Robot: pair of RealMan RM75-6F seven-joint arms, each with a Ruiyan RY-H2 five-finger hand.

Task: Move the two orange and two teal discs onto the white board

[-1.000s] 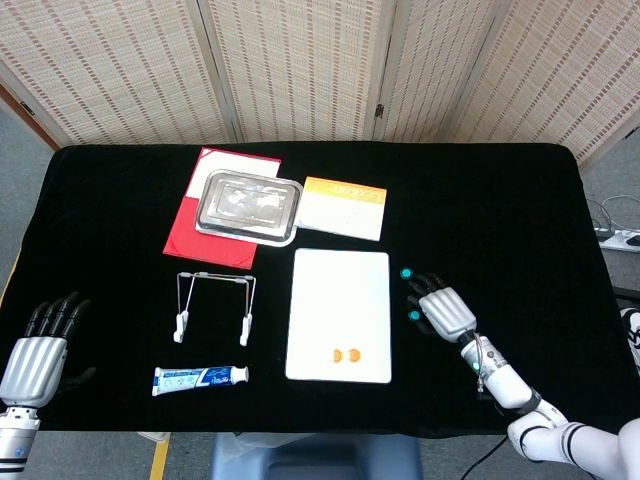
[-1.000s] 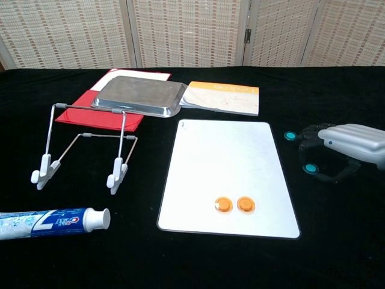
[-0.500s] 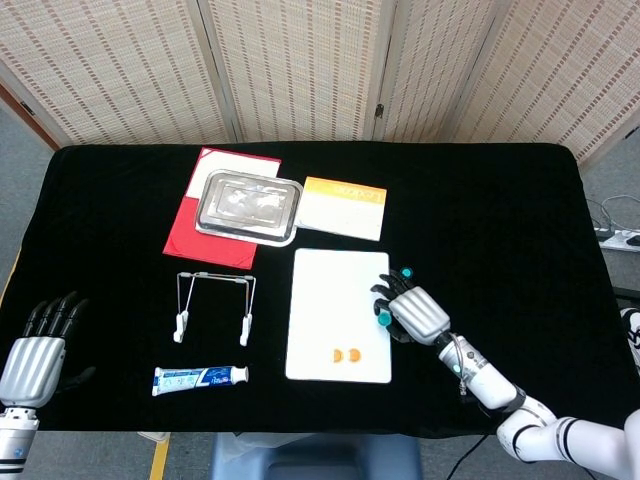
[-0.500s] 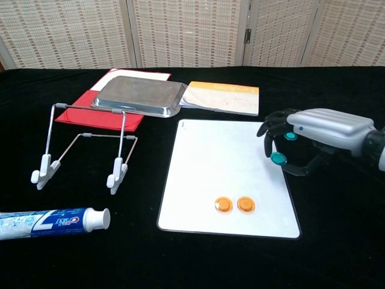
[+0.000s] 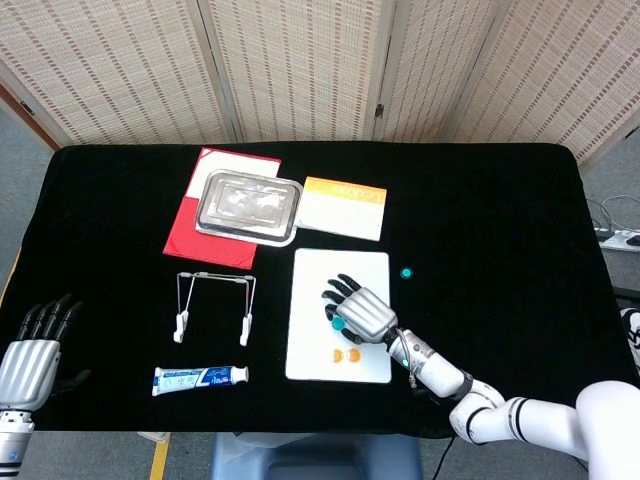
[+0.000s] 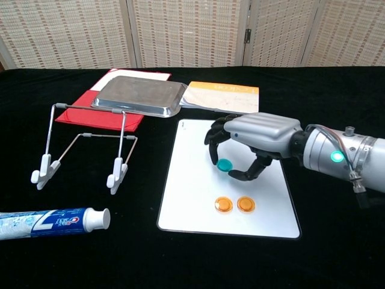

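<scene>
- Our right hand (image 6: 255, 144) hovers over the flat white rectangular board (image 6: 192, 198), pinching a small round teal disc (image 6: 225, 165) between thumb and fingertips, just above the board's middle.
- Our left hand (image 5: 35, 355) sits well to the left of the board at the table edge, fingers spread and holding nothing.
- Two small round orange discs (image 6: 236, 205) already lie side by side on the board near its front edge; we judge that half done.
- The second teal disc (image 5: 406, 271) lies on the black cloth just right of the board, yet to be moved.
- In the chest view the hand hides that second disc, and whether the held disc touches the board we cannot tell.
</scene>
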